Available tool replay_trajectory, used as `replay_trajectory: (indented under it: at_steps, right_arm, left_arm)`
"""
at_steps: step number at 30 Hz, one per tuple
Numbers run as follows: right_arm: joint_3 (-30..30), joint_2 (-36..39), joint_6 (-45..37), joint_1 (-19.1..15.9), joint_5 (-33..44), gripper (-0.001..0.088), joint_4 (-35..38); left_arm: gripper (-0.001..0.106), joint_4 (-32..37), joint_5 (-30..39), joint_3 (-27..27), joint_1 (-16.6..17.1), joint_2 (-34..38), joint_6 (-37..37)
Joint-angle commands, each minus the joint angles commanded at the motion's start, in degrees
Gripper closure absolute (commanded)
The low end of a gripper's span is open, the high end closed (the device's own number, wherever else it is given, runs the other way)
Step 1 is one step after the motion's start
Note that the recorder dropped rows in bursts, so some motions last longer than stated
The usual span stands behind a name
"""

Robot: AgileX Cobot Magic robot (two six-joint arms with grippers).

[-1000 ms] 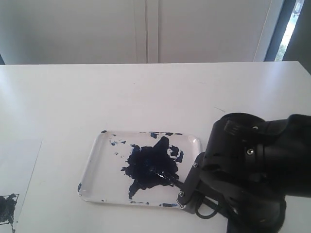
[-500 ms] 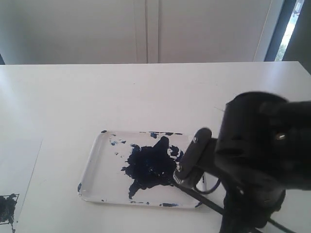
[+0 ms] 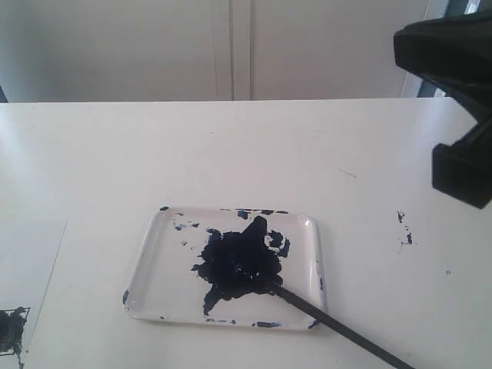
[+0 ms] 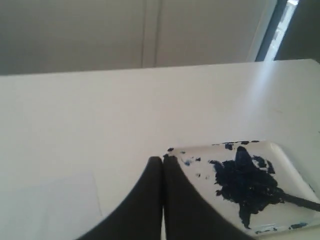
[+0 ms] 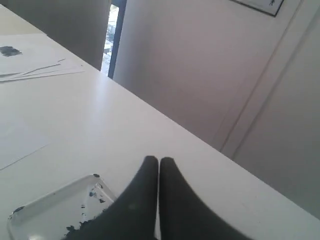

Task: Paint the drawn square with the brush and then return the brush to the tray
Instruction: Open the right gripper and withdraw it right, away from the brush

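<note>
Exterior view: the brush (image 3: 330, 323) lies with its bristles in the dark paint blotch (image 3: 234, 265) of the tray (image 3: 147, 257). Its handle slants out over the tray's near right corner onto the white table (image 3: 231, 146). The drawn square (image 3: 11, 329), blotched dark, sits on paper (image 3: 27, 254) at the near left. The right gripper (image 5: 159, 160) is up above the table, fingers together, holding nothing. The left gripper (image 4: 162, 159) also has its fingers together and empty.

You have a white table (image 3: 231, 146) running back to a pale panelled wall (image 3: 115, 46), with daylight coming through a narrow window (image 4: 280, 25) beside it.
</note>
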Motion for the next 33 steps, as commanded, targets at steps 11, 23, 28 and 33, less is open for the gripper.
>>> replay_trajectory:
  at_steps: [11, 23, 28, 33]
  right_arm:
    - [4.51, -0.21, 14.45, 0.0, 11.06, 0.0868, -5.91]
    - [4.55, -0.21, 14.45, 0.0, 10.92, 0.0868, -5.85]
    - [5.02, -0.21, 14.45, 0.0, 10.92, 0.0868, -5.69]
    - [5.02, 1.1, 14.45, 0.0, 10.52, 0.0868, -1.01]
  left_arm:
    - [0.105, 3.29, -7.77, 9.09, -2.01, -0.52, -4.17]
    - [0.105, 3.29, -7.39, 9.09, -2.54, -0.52, -3.96]
    - [0.105, 3.29, -7.5, 9.36, -2.41, -0.66, -3.96]
    - [0.105, 3.39, -7.5, 9.36, -2.41, -1.65, -3.96]
